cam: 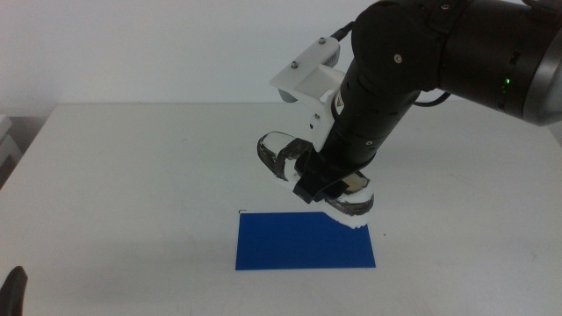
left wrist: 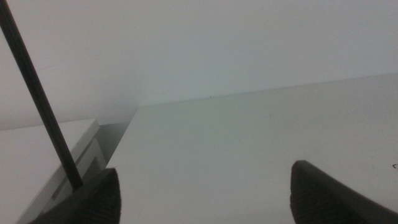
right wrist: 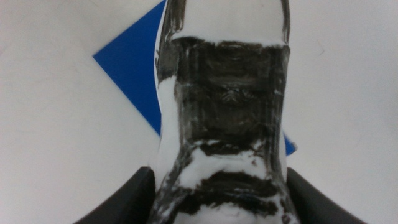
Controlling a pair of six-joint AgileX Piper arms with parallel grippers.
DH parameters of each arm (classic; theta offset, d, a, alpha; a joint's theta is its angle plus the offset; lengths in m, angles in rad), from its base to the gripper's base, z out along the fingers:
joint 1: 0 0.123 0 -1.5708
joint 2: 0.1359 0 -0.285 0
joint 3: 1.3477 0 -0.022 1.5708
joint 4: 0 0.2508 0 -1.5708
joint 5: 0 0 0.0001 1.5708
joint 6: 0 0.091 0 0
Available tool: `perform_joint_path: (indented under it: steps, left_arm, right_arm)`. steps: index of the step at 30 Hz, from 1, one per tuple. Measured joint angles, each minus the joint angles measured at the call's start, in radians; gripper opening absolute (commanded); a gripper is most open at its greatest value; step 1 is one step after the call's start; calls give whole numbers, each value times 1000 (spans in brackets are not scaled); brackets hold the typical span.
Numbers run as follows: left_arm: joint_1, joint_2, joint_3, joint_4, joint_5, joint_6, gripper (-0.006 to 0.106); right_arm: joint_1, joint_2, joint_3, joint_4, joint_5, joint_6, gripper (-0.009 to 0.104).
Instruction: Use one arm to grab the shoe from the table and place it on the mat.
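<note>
The right gripper [cam: 327, 180] has its jaws closed across the middle of the shoe [cam: 290, 154], which hangs tilted just above the back edge of the mat [cam: 303, 241]. It looks light and soft-sided, so pinching midfoot seems sensible. The left gripper [left wrist: 205, 193] waits over the worktop [cam: 132, 175], jaws wide apart, empty.

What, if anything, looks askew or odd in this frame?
Only the shoe is askew: the right pincer holds it tilted in the air, one end dipping toward the blue mat's far edge. No damage or spill shows. The left pincer waits open at the table's near-left corner.
</note>
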Motion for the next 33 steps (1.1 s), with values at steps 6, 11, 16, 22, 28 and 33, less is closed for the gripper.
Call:
perform_joint_path:
  steps: [6,11,16,22,28,33]
  left_arm:
    - [0,0,0,0,0,0,94]
    - [0,0,0,0,0,0,94]
    - [0,0,0,0,0,0,94]
    - [0,0,0,0,0,0,94]
    - [0,0,0,0,0,0,94]
    - [0,0,0,0,0,0,94]
  right_arm:
    - [0,1,0,-16,-32,-226,-4]
    - [0,13,0,-3,-39,-490,-4]
    - [0,33,0,40,-32,-622,-4]
    - [1,48,0,48,-32,-639,-4]
    - [0,93,0,62,-44,-642,-4]
    - [-3,148,0,67,-85,-650,-4]
